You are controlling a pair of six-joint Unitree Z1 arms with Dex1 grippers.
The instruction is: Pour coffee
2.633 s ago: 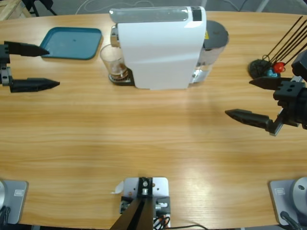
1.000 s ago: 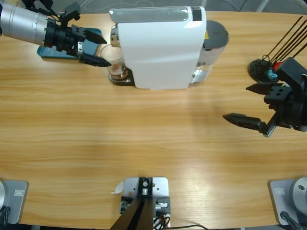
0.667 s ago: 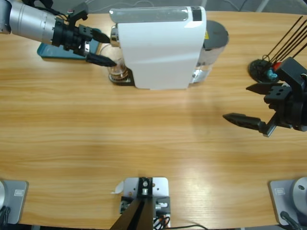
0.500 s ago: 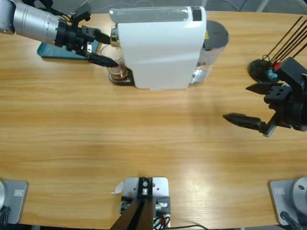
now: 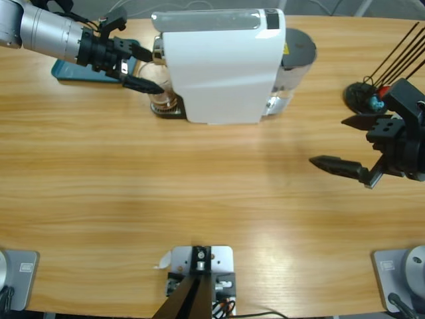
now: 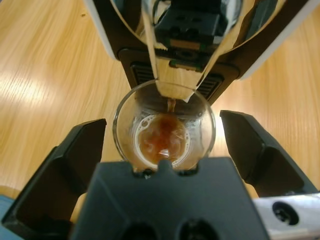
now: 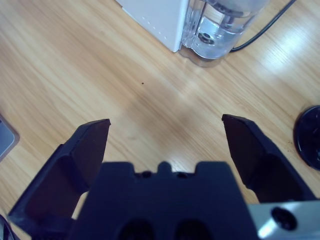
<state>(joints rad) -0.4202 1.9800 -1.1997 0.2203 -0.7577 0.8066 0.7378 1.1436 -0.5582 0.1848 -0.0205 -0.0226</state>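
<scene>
The glass (image 6: 164, 131) stands on the drip tray under the spout of the white machine (image 5: 222, 66), a thin pool of coffee (image 6: 162, 138) in its bottom. It looks light, smooth and breakable, so I'd grip it mid-wall, gently, and keep it upright. The left gripper (image 5: 143, 68) straddles it, jaws spread either side with no contact I can see. A few seconds back that arm waited at the table's left edge; now it's at the glass. The right gripper (image 5: 345, 141) hangs wide open, barely shifted.
</scene>
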